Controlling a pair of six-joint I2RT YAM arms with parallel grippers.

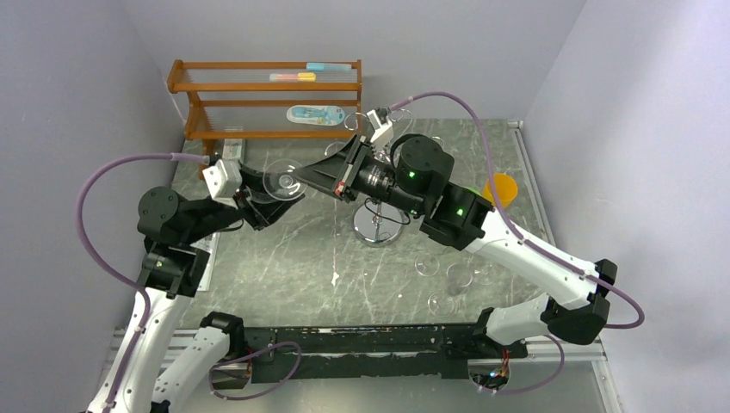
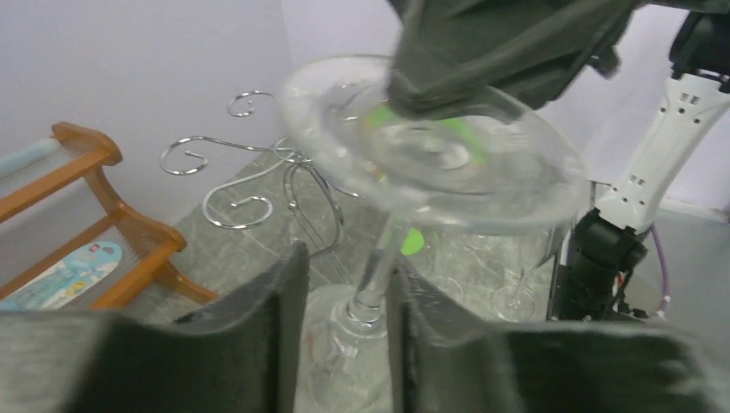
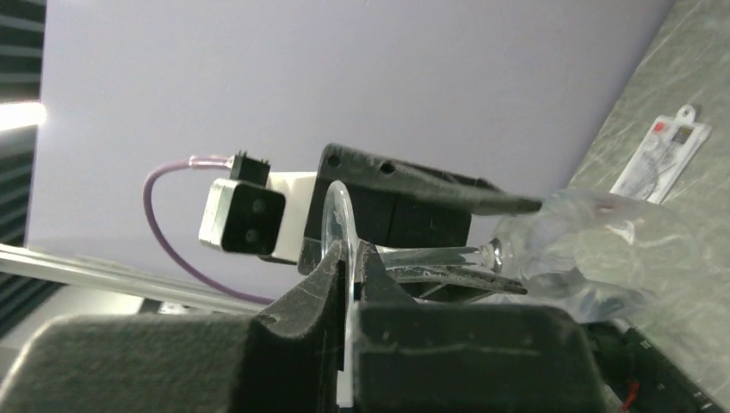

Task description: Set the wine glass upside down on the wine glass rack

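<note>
Chrome wine glass rack [image 1: 379, 225] stands on the grey desk [image 1: 284, 284], round base down, curled arms up top.

Top view:
- Wine glass [image 1: 284, 181] is in the air, left of the rack, clear of its arms and of the desk.
- Left tool [image 1: 272, 198] is at the glass from the side away from the rack.
- Right tool [image 1: 312, 178] reaches across from the rack side and meets the glass.
- Wooden shelf [image 1: 267, 95] is behind the rack, by the wall.
- Orange cup [image 1: 501, 191] is to the rack's right. Spare glasses [image 1: 456, 275] are nearer the arm bases than the rack.

Left wrist view:
- Left tool [image 2: 349, 292] straddles the stem of the wine glass [image 2: 430, 151].
- One finger [image 2: 413, 344] is against the stem, with a gap on the other side. Reads as released, not pinching.
- The foot disc is in the upper middle of the view.
- Right tool [image 2: 430, 90] bites the disc's far part.
- Rack curls [image 2: 250, 172] are beyond the glass, with the wooden shelf [image 2: 86, 215] left of them.

Right wrist view:
- Right tool [image 3: 349, 258] is clenched on the foot's rim.
- Wine glass [image 3: 594, 249] lies sideways, bowl pointing away.
- Left tool [image 3: 527, 247] flanks the stem.
- Rack is out of this view.
</note>
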